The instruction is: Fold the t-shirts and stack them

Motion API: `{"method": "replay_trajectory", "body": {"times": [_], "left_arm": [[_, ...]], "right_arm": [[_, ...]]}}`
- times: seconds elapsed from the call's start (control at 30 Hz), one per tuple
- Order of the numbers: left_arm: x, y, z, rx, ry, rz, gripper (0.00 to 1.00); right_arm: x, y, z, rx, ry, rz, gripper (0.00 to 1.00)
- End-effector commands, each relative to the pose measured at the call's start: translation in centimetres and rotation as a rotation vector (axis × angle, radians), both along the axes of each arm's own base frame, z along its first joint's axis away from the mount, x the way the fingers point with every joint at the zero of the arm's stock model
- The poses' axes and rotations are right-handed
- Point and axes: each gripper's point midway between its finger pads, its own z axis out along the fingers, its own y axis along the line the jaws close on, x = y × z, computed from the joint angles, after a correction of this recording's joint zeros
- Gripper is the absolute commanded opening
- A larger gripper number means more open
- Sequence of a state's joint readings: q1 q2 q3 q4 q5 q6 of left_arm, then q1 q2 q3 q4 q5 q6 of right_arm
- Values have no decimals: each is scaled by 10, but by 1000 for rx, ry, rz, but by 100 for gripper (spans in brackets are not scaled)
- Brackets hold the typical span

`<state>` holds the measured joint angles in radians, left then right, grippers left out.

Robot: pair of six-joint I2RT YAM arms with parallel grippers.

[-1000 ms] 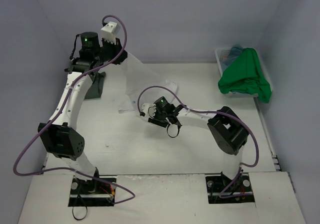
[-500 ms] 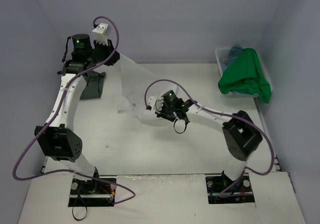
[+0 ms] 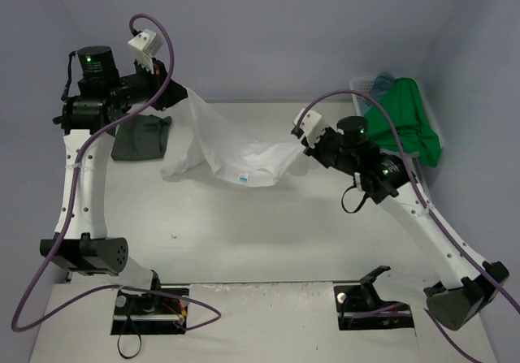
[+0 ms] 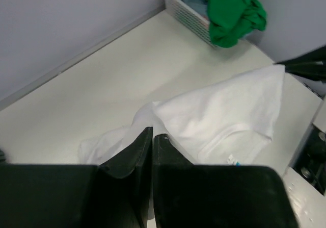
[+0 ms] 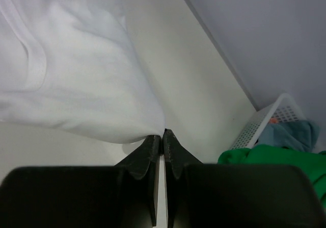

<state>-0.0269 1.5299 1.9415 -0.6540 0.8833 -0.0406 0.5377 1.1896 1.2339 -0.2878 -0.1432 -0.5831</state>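
Note:
A white t-shirt (image 3: 236,148) hangs spread in the air between both arms, its lower part sagging onto the table. My left gripper (image 3: 180,95) is shut on its left edge, and in the left wrist view the cloth (image 4: 224,110) runs out from the closed tips (image 4: 153,132). At the right end my right gripper (image 3: 302,140) is shut on the other edge, the cloth (image 5: 76,75) pinched at the tips (image 5: 163,133). A dark grey-green t-shirt (image 3: 140,136) lies folded at the far left. A bright green t-shirt (image 3: 398,123) drapes over the basket, with a teal-blue one (image 3: 383,80) inside.
The white lattice basket (image 3: 361,95) stands at the back right corner against the wall. The walls enclose the table on three sides. The left arm's upright links stand near the left edge.
The right gripper shut on the white t-shirt's edge and pulled it up and to the right. The left arm swung left, and the shirt now stretches between them.

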Motion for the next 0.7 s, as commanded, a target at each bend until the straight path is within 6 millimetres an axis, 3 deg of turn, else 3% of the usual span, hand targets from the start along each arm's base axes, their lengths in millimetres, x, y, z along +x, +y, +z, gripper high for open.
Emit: {"method": "replay_trajectory", "body": {"times": [0.0,0.13,0.17,0.2,0.27,0.3,0.5,0.67], "left_arm": [[-89,-16,49,23,-137,-224,0],[-145,-19,75,67,-268,-303,0],[-153,-19,81,69,-296,-308,0],[-170,-19,91,76,-350,-310,0],[-178,-19,101,81,-421,-301,0],[-192,-18,109,83,-467,-293,0],[-215,-16,127,74,-563,-259,0],[-237,-14,134,83,-611,-242,0]], "right_arm": [[-22,-11,58,69,-102,0,0],[-45,-34,121,109,-248,-19,0],[-46,-39,121,105,-247,-27,0],[-47,-44,137,117,-285,-33,0],[-50,-53,153,128,-331,-57,0],[-52,-57,165,138,-362,-73,0],[-65,-76,224,196,-496,-129,0],[-85,-95,245,228,-557,-151,0]]}}
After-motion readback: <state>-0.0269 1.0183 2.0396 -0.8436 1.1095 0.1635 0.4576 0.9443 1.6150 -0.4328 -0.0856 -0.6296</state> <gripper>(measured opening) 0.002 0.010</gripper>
